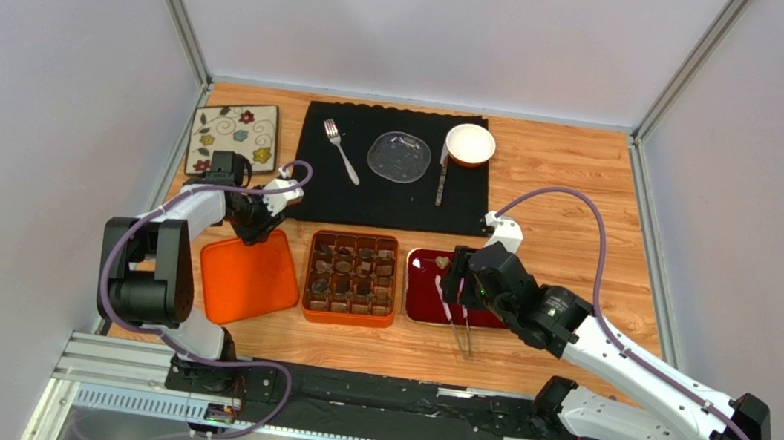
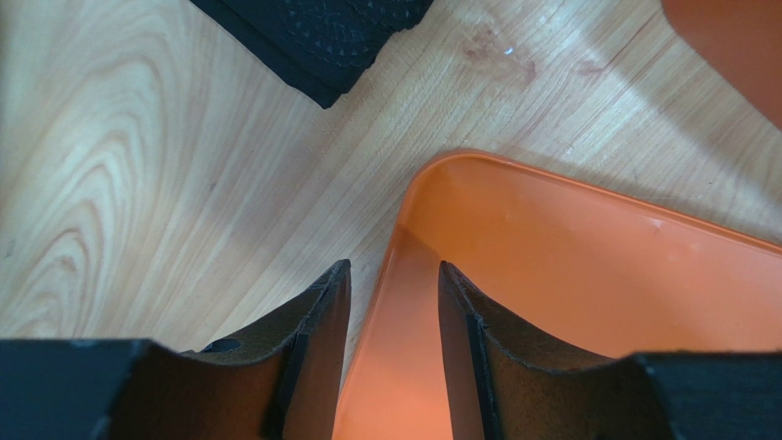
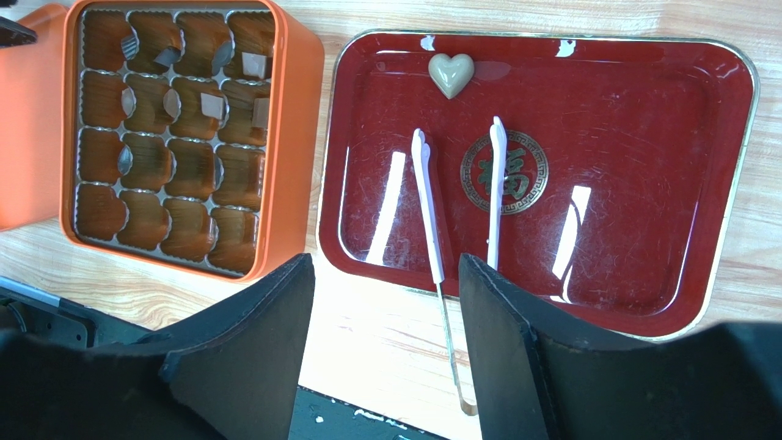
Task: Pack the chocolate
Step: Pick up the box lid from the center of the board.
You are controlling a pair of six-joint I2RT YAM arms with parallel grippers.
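Note:
One light brown heart-shaped chocolate [image 3: 452, 73] lies at the far edge of the red tray [image 3: 642, 137], also seen as the tray [image 1: 422, 305] from above. Several dark chocolate pieces [image 3: 254, 64] sit in the orange box [image 3: 292, 137] with its grid of compartments [image 1: 351, 278]. My right gripper [image 3: 385, 266] hovers open over the tray's near rim. White-tipped tongs [image 3: 427, 202] lie between its fingers, resting on tray and table. My left gripper [image 2: 393, 270] is open. Its fingers straddle the rim of the orange lid [image 2: 587, 266] at the corner [image 1: 256, 224].
A black mat [image 1: 389, 192] at the back holds a fork [image 1: 341, 150], a clear plate [image 1: 400, 157], a knife and a white bowl [image 1: 470, 144]. A flowered coaster [image 1: 234, 137] lies at the back left. Bare wood surrounds the lid [image 1: 247, 275].

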